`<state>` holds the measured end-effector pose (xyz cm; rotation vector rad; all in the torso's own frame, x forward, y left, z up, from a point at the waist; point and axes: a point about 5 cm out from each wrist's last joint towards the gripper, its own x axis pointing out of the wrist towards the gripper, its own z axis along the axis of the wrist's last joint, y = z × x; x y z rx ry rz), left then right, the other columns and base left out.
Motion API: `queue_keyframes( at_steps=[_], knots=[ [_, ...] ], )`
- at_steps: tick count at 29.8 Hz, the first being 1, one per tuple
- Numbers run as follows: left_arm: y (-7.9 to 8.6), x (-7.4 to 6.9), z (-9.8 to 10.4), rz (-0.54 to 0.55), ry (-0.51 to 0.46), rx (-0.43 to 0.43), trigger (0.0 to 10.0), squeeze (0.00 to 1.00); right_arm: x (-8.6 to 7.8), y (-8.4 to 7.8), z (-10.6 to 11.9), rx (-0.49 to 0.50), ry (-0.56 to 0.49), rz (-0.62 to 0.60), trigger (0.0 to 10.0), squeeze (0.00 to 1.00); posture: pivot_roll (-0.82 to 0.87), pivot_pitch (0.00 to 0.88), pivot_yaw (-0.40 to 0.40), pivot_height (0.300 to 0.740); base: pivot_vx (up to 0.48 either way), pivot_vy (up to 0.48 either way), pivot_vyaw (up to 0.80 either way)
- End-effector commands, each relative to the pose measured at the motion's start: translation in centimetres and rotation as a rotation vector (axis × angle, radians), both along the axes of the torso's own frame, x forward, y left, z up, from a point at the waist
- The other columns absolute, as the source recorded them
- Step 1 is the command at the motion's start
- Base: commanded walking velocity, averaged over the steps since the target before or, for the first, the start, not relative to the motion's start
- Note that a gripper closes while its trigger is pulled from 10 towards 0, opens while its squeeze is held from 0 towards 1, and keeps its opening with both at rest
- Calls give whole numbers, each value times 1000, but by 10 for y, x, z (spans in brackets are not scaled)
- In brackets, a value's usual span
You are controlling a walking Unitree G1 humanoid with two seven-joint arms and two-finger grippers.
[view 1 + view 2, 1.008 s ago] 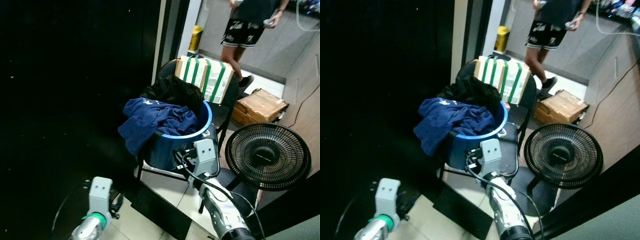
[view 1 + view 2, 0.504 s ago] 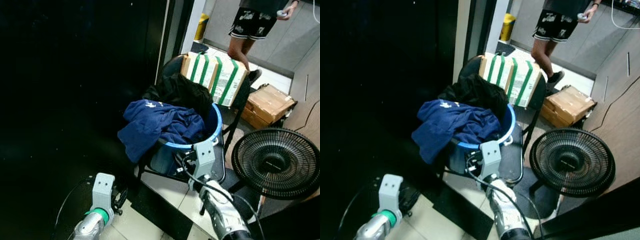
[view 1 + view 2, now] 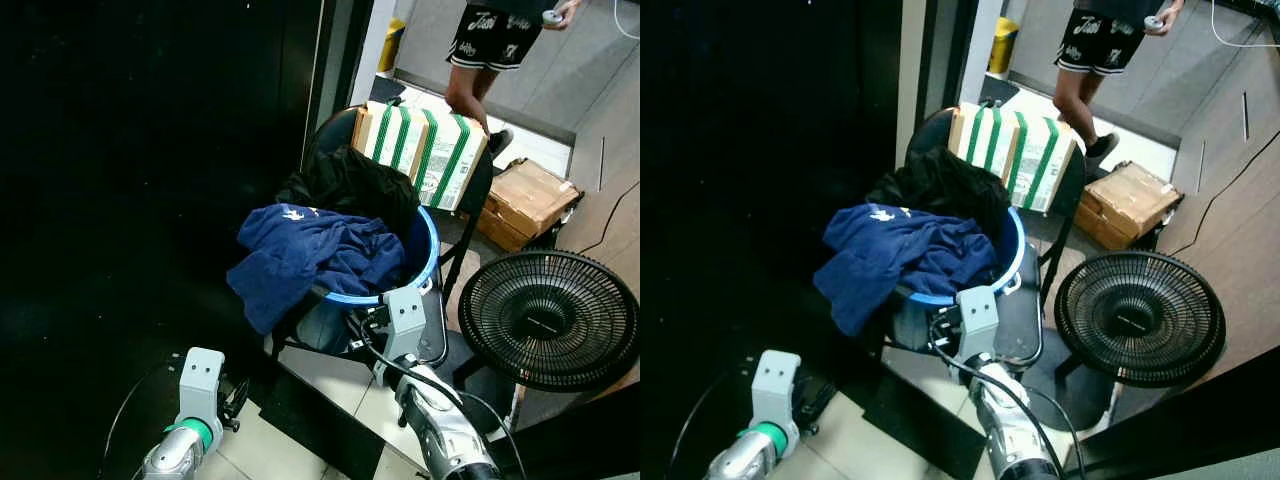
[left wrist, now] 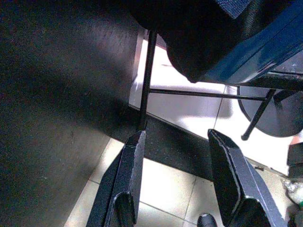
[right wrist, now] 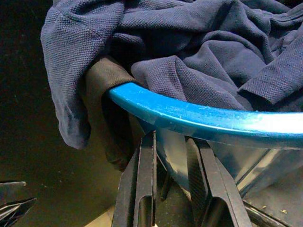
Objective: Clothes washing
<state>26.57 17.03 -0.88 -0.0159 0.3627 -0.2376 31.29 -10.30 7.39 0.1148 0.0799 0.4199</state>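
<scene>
- the whole left side of what lies before us is black, and we can make out nothing in it; the person (image 3: 497, 45) at the top is cut off above the shorts.
- the chair (image 3: 478, 205) under the blue basin (image 3: 424, 262) is mostly hidden by the load, so we see only its dark back, part of the seat and thin legs.
- the navy shirt (image 3: 300, 262) spills over the basin's near rim on our left and hangs down the outside; a black garment (image 3: 350, 185) is heaped behind it, against the green-striped box (image 3: 425, 152) that leans on the chair back.
- since half a second ago our view has swung a little: the black fan (image 3: 549, 318) on our right and the cardboard box (image 3: 525, 203) show about as much as before; the clothes lie as they did.
- our right gripper (image 5: 171, 182) is raised in front of us, just under the basin's near rim; its fingers (image 5: 143, 184) stand slightly parted with nothing between them, close below the blue edge and the hanging shirt, though we cannot tell whether they touch.
- our left gripper (image 4: 177, 177) hangs low over the pale floor tiles (image 4: 161, 184) beside a chair leg, its fingers spread wide and empty.
</scene>
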Motion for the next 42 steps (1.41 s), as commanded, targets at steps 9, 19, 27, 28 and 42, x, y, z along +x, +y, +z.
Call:
queue_keyframes(
  at_steps=[9, 19, 27, 28, 42],
  knots=[
    [0, -10, -9, 5, 43, -6, 10000, 0, 3, -3, 4, -9, -16, -11, 10000, 0, 60, 64, -63, 740, 276, 0, 0],
    [2, -8, -9, 39, 27, 29, 10000, 0, 2, -5, 1, -19, -9, -17, 10000, 0, 57, 60, -60, 740, 108, 0, 0],
    [8, -7, -5, 63, -11, 66, 10000, 0, 2, -5, 2, -21, -10, -19, 10000, 0, 55, 57, -59, 740, 0, 0, 0],
    [8, -7, -5, 63, -11, 66, 10000, 0, 2, -5, 2, -21, -10, -19, 10000, 0, 55, 57, -59, 740, 0, 0, 0],
    [16, 11, 44, 126, -298, -112, 10000, 0, 3, -7, 2, -20, -15, -24, 10000, 0, 59, 59, -56, 740, 0, 0, 0]
  ],
)
